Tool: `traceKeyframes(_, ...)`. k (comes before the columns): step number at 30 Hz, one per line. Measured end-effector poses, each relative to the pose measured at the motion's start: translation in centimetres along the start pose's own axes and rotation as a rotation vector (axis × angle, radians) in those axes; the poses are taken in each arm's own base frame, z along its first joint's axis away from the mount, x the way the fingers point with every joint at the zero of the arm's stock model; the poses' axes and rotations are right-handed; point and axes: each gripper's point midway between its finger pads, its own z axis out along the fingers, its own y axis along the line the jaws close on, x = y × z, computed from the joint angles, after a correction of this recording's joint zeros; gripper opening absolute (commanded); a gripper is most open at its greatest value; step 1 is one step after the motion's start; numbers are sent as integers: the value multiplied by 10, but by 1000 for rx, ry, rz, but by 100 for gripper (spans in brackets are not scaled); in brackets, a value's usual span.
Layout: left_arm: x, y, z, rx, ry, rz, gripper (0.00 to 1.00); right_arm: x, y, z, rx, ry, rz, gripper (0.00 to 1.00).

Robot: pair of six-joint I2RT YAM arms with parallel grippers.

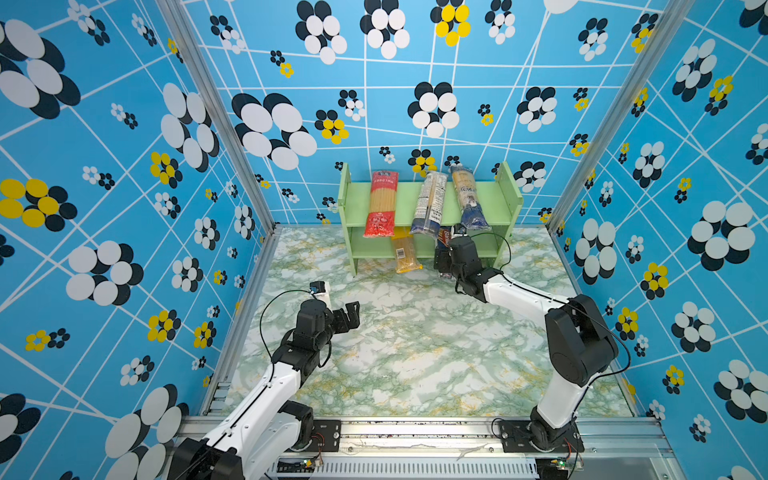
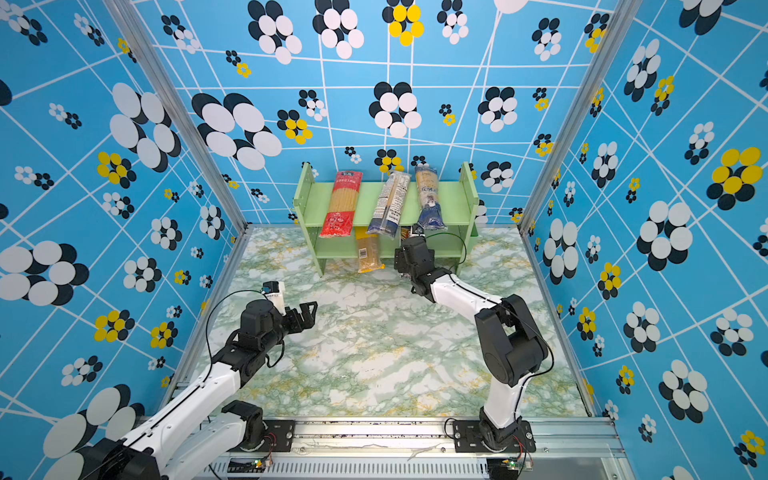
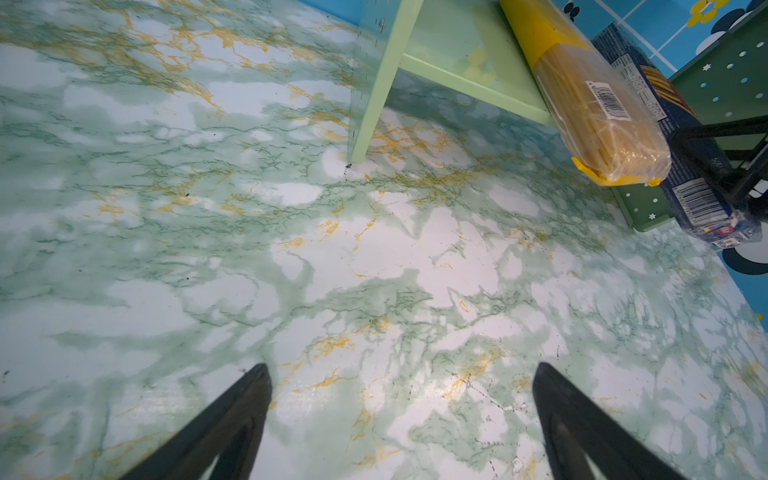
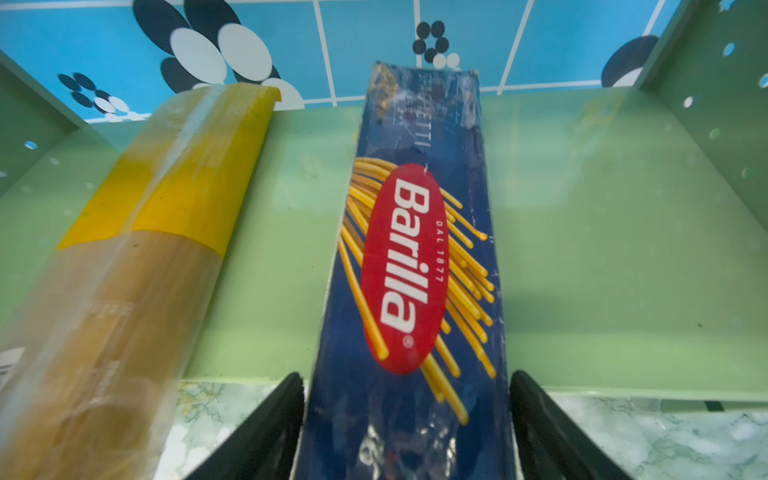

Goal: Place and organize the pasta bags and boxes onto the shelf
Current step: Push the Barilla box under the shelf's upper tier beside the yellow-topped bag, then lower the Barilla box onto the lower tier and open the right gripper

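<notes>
Marbled surface [image 1: 415, 353] below; the Barilla box [image 4: 415, 270] lies on the lower tier of the shelf [image 4: 602, 249], its near end overhanging the front edge. My right tool [image 4: 406, 376] straddles it, jaws parted. My left tool [image 3: 401, 368] gapes empty before the shelf. If I retreat crooked, a finger could drag the box off.

The left arm [image 1: 266, 399] reaches up from the lower left toward mid-frame, with the left gripper [image 1: 352, 314] spread wide. The right arm [image 1: 519, 297] bends in from the lower right, and the right gripper [image 4: 405, 380] sits just right of centre, fingers parted — grip unclear.
</notes>
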Motion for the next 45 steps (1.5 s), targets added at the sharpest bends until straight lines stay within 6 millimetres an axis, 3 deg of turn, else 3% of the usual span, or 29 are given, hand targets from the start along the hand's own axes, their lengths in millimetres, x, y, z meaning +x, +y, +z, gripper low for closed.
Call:
traceKeyframes(16,-2,0,-2,5,-7,0,99,-26,5,-47,-113,-79,-18,87)
traceKeyframes(22,-2,-1,-3,10,-4,1,99,-4,5,-56,-156,-16,-61,87)
traceKeyframes(27,-5,-1,-4,12,-14,4,99,22,-7,-70,-151,32,-87,87)
traceKeyframes(33,-6,0,-5,9,-17,3,99,37,-16,-80,-144,53,-99,87)
traceKeyframes(45,-4,2,-6,4,-9,1,99,54,-22,-72,-112,81,-109,87)
